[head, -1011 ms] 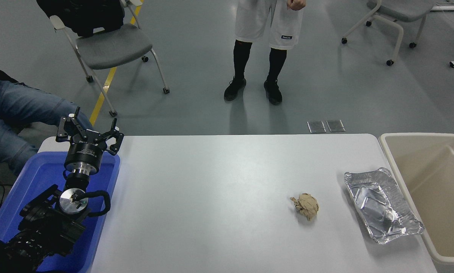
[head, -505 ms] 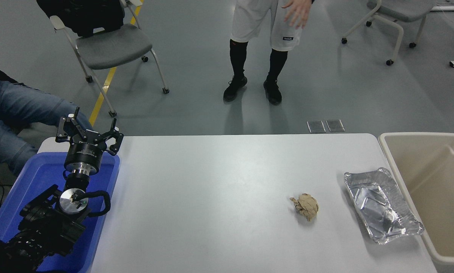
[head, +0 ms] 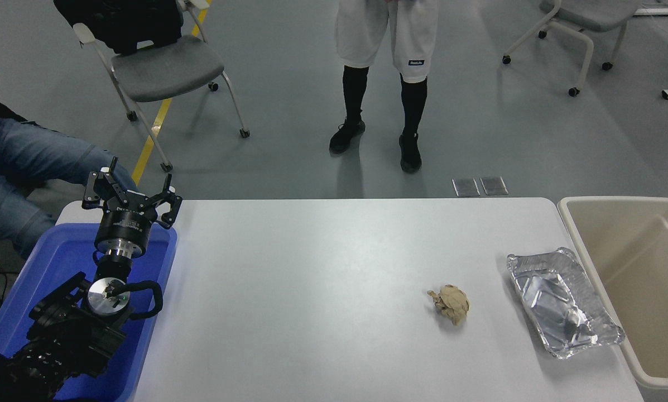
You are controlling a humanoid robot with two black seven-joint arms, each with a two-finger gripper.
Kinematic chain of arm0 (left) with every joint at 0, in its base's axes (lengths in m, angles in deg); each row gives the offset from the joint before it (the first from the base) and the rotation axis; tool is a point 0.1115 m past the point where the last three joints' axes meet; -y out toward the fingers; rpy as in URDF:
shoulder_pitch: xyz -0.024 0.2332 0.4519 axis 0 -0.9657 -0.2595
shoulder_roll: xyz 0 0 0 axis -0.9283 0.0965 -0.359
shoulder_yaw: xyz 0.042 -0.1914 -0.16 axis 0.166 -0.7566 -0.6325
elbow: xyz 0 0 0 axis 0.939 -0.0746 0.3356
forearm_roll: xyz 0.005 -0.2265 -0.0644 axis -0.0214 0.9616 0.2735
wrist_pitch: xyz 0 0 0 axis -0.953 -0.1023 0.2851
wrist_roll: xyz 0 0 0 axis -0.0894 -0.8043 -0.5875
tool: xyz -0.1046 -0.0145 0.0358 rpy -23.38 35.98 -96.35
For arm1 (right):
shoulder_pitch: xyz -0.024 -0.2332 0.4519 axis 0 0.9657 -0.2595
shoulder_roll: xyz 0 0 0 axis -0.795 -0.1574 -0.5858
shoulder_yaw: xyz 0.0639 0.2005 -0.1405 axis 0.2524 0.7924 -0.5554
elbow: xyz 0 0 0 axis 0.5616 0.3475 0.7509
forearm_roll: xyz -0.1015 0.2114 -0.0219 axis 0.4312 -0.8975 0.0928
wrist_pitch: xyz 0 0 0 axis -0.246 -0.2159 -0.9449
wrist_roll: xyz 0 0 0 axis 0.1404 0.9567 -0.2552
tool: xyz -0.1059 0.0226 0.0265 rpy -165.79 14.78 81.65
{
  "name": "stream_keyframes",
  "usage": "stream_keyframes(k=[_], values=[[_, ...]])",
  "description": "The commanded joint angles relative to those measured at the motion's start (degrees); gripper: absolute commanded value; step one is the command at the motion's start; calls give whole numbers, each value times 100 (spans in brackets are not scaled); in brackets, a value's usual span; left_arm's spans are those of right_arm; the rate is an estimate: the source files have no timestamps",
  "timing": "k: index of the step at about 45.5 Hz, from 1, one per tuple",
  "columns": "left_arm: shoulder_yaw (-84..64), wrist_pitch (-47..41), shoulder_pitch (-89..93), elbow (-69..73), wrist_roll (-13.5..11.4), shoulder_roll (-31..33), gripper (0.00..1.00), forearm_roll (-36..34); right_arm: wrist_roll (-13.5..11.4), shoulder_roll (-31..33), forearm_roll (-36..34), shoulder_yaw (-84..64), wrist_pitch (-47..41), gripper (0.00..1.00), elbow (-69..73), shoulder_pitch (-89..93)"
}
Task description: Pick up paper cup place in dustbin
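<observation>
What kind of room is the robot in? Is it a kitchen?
Probably not a kitchen; it looks like a lab or workshop. There is a bare grey floor with a yellow line, rolling office chairs, and a plain white table for the robot.

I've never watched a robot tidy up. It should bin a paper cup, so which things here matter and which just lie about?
For the job: large rectangular beige plastic dustbin at the table's right end. No paper cup shows.

Lying about: crumpled brown paper ball; crinkled silver foil tray; blue plastic tray, with the parked left gripper over it.
</observation>
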Motion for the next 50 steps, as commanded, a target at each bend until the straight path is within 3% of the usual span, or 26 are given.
stream_keyframes(k=[1,5,13,26,36,50], values=[[2,-2,0,-1,0,0,99,1,1,-1112,0,-2130,-1008,100,451,-1615],[2,-2,0,-1,0,0,99,1,-8,-1623,27,-2606,-1510,100,477,-2178],[2,-2,0,-1,0,0,99,1,-8,-2018,123,-2677,-1510,100,600,-2767],[2,-2,0,-1,0,0,99,1,-8,-3275,1029,-2624,-1510,100,828,-3435],[2,-2,0,-1,0,0,99,1,1,-3864,1020,-2422,-1510,100,1409,-3972],[2,-2,0,-1,0,0,99,1,-17,-4137,1020,-2378,-1510,100,1400,-4077]])
